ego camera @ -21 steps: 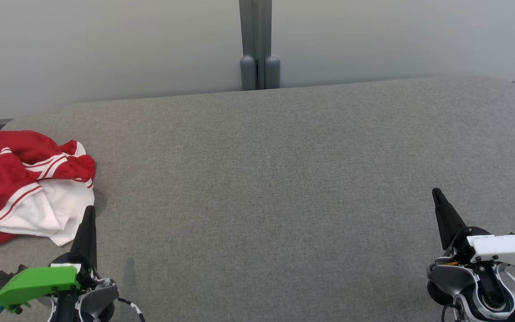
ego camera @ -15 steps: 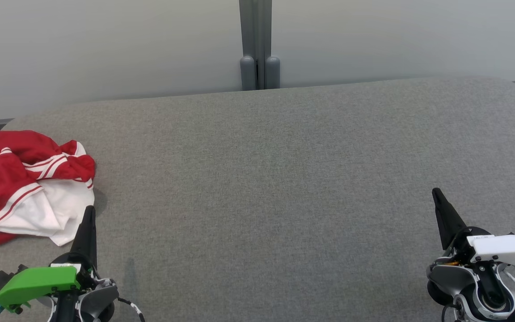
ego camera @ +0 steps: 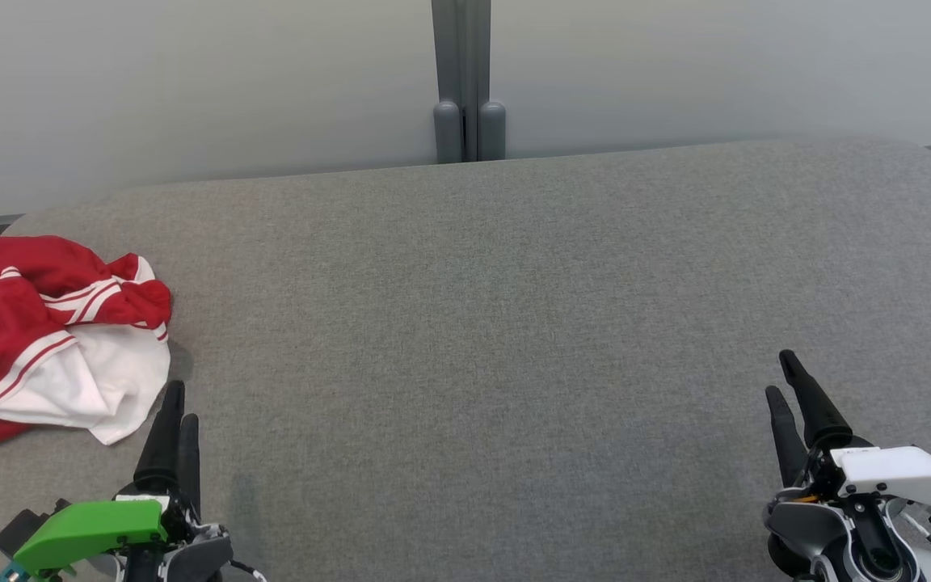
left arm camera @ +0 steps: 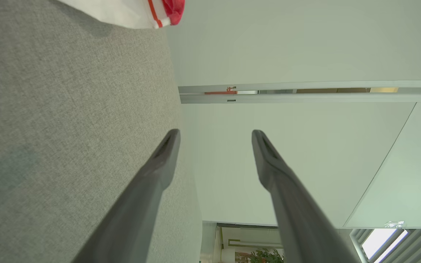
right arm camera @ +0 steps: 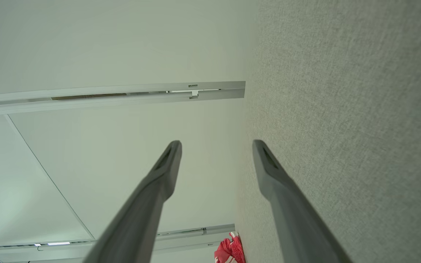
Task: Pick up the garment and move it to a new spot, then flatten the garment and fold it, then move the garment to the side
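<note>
A crumpled red and white garment (ego camera: 53, 339) with white stripes lies in a heap at the left edge of the grey upholstered surface (ego camera: 498, 323). Its white corner shows at the top of the left wrist view (left arm camera: 130, 12), and a small red part shows far off in the right wrist view (right arm camera: 230, 252). My left gripper (ego camera: 179, 404) stands open just right of and below the heap, apart from it, with nothing between its fingers (left arm camera: 214, 135). My right gripper (ego camera: 782, 373) is open and empty at the lower right, above bare fabric (right arm camera: 216, 146).
A pale wall with a dark grey post (ego camera: 463, 81) rises right behind the surface's far edge. The surface rounds off at its left and right corners. A wide stretch of bare grey fabric lies between the two grippers.
Both grippers have opened, so that two fingers of each now show. The garment has not moved.
</note>
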